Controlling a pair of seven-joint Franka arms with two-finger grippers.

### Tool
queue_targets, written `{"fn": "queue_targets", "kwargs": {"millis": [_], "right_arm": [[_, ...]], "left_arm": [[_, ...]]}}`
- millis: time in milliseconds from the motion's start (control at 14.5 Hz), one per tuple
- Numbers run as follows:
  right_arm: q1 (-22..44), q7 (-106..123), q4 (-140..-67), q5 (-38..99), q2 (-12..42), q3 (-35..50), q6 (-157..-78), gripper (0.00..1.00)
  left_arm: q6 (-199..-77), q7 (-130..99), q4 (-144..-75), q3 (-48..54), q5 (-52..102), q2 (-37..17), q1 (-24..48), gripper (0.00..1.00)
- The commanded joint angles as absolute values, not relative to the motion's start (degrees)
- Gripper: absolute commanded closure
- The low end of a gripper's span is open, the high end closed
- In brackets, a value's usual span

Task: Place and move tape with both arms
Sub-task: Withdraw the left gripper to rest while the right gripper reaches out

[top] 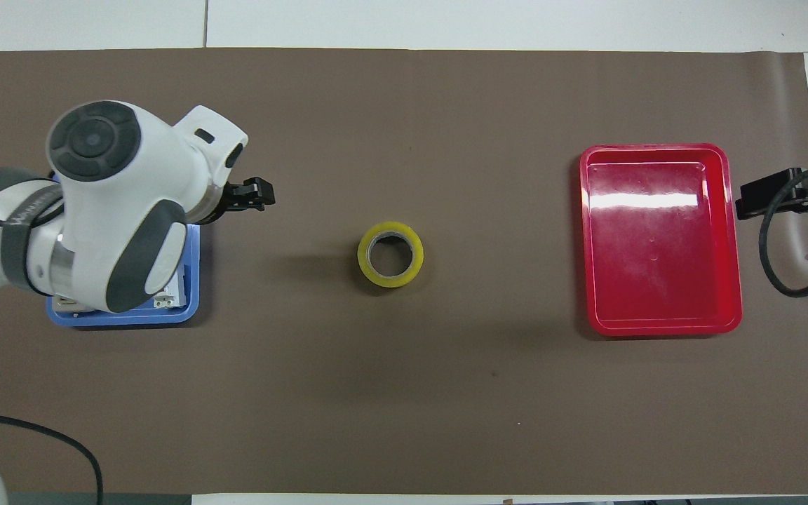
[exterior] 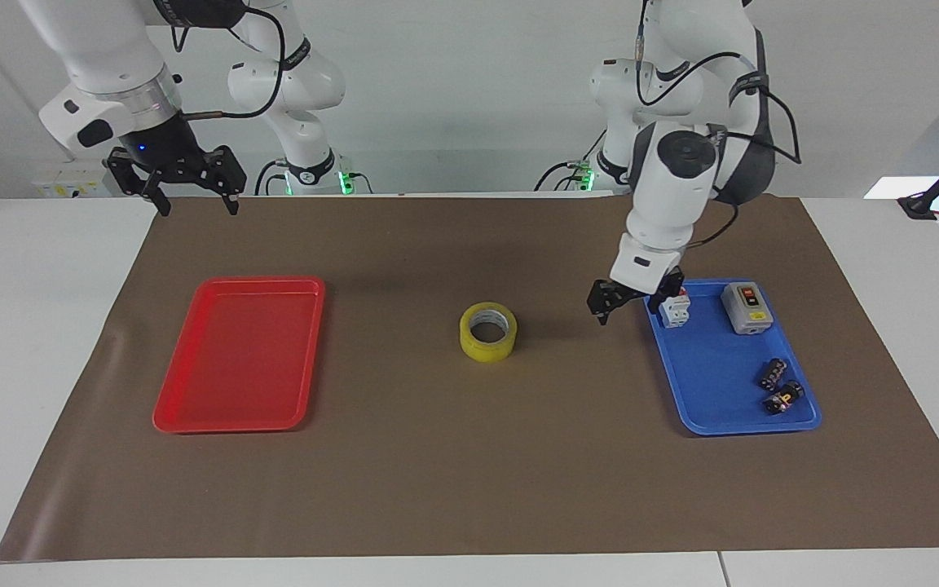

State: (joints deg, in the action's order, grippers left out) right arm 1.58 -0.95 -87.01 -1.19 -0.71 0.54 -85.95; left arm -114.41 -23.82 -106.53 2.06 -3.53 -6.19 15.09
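Observation:
The yellow tape roll [exterior: 488, 332] lies flat on the brown mat in the middle of the table, with nothing touching it; it also shows in the overhead view [top: 390, 254]. My left gripper [exterior: 626, 310] is open and empty, raised over the mat between the tape and the blue tray [exterior: 714, 383]. In the overhead view the left gripper [top: 257, 200] pokes out from under the arm's wrist. My right gripper [exterior: 190, 196] is open and empty. It waits in the air over the mat's edge at the right arm's end, and only part of it shows in the overhead view [top: 769, 196].
The blue tray holds a grey switch box [exterior: 747, 308], a white breaker [exterior: 673, 306] and small dark parts [exterior: 779, 387]. In the overhead view the left arm covers most of the blue tray [top: 123, 319]. A red tray [exterior: 233, 359] lies toward the right arm's end.

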Motion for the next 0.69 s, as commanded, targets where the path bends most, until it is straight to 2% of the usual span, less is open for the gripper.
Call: {"fn": "queue_targets", "kwargs": {"millis": [0, 207, 483, 621], "right_arm": [[3.24, -0.35, -88.07, -0.53, -1.06, 1.14, -87.97, 0.0], [9.2, -5.51, -88.42, -0.44, 0.87, 1.06, -92.01, 0.0], [18.96, -18.52, -87.98, -0.44, 9.74, 1.14, -101.31, 0.0], [21.96, -21.26, -89.64, 0.35, 11.42, 1.14, -105.1, 0.0]], "left_arm": [[-108.56, -15.23, -104.78, 2.37, -1.93, -3.52, 9.25, 0.0], [-101.8, -8.12, -99.77, 1.85, -1.93, -3.34, 4.41, 0.0], [-94.67, -1.85, -94.84, 1.67, -1.85, -3.16, -0.17, 0.0], [-94.31, -1.76, -95.01, 1.5, -0.36, -1.68, -0.96, 0.0]]}}
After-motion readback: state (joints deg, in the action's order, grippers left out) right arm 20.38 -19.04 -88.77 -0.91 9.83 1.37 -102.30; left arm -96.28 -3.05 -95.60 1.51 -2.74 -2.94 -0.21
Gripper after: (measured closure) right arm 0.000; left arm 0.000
